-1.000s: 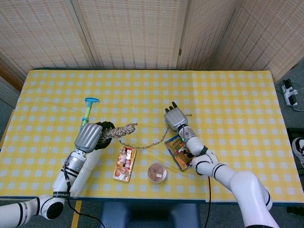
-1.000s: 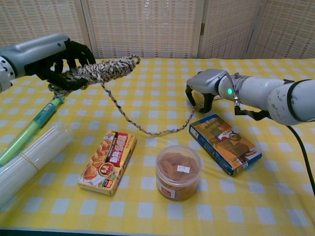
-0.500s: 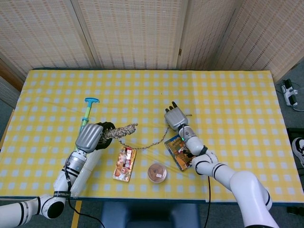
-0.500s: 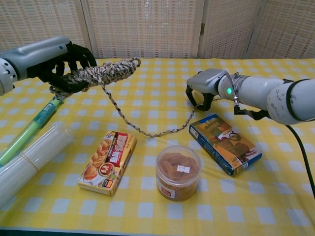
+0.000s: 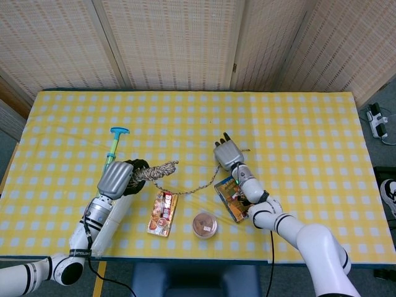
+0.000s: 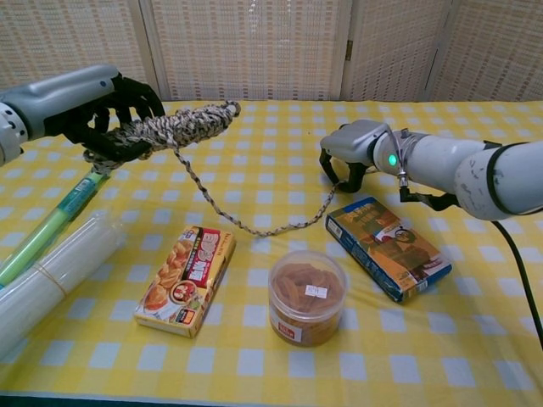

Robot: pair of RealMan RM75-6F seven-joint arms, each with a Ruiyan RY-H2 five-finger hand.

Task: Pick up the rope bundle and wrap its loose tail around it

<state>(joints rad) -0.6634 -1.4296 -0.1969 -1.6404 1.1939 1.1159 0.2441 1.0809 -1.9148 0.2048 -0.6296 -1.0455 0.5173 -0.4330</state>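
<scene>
My left hand [image 6: 102,106] [image 5: 117,178] grips the thick end of the braided rope bundle [image 6: 182,125] [image 5: 156,170] and holds it above the table, its free end pointing right. The loose tail [image 6: 246,222] [image 5: 195,187] hangs from the bundle, sags onto the yellow checked cloth and rises to my right hand [image 6: 349,153] [image 5: 228,153]. That hand's fingers curl down around the tail's end just behind a blue box [image 6: 388,248]. The pinch itself is hidden under the palm.
A snack box [image 6: 187,278] and a round clear tub [image 6: 306,295] lie near the front edge under the sagging tail. A green-and-blue tube [image 6: 53,222] and a clear roll [image 6: 47,278] lie at the left. The table's far half [image 5: 260,117] is bare cloth.
The bundle in my left hand has barely moved. My right hand holds about the same spot with the tail's end.
</scene>
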